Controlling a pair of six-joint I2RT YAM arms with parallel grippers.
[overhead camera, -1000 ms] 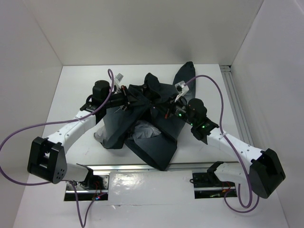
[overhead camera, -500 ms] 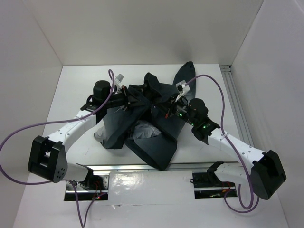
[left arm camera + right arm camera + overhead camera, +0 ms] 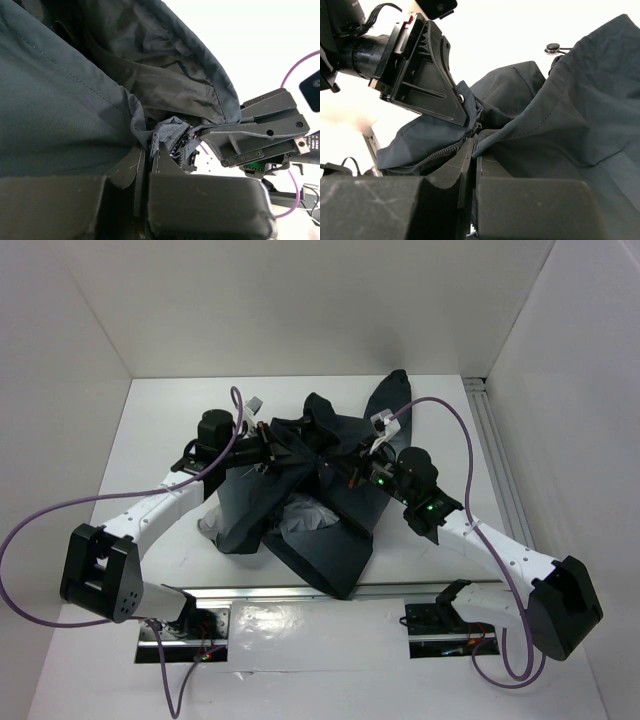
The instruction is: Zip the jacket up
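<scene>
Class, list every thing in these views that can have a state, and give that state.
jacket: crumpled in a heap, pale lining exposed.
zipper: short stretch visible by the grippers; joined or not, unclear.
left gripper: shut on the jacket at the zipper.
right gripper: shut on the jacket, opposite the left.

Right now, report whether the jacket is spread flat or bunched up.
Bunched up. The jacket lies in a crumpled heap, grey lining exposed, with the left gripper and right gripper shut on folds of it.
</scene>
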